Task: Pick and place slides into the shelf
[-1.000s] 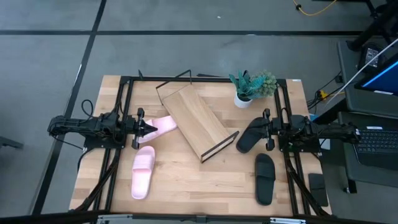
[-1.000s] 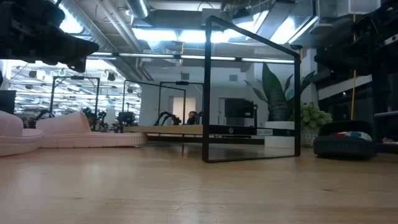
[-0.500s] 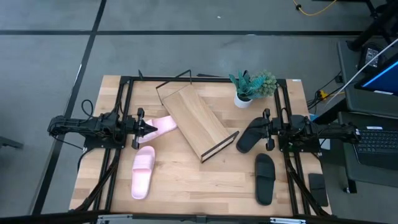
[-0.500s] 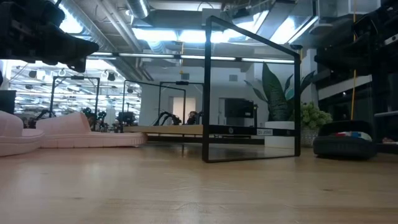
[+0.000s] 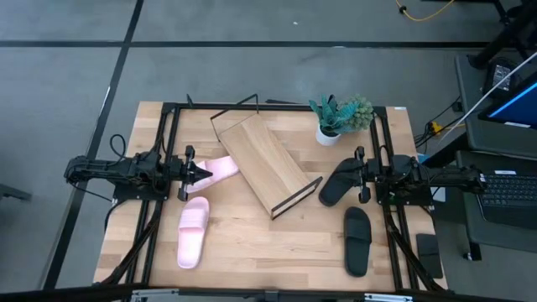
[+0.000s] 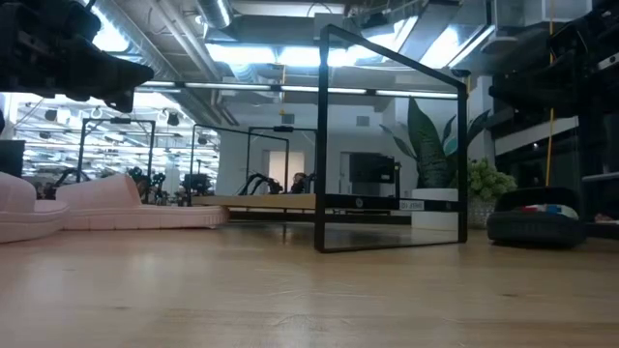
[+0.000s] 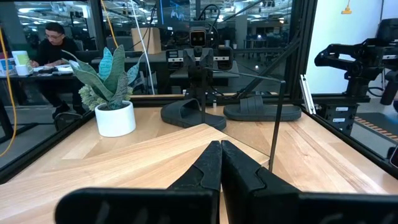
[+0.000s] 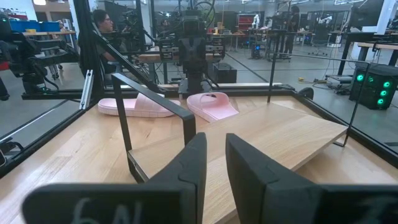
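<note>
there, potted plant (image 5: pixel 339 118) beside shelf (image 5: pixel 264 163)

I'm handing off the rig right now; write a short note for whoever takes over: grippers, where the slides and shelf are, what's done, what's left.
Left gripper: shut, empty, hovering at the table's left side by a pink slide.
Right gripper: fingers slightly apart, holding nothing, hovering at the right side over a black slide.
Shelf: mid-table, angled, board bare.
Pink slides: one between the left gripper and the shelf, one nearer the front left.
Black slides: one by the right gripper, one at front right.
Potted plant stands behind the shelf, to its right.
Done: nothing placed.
Left: all four slides.
</note>
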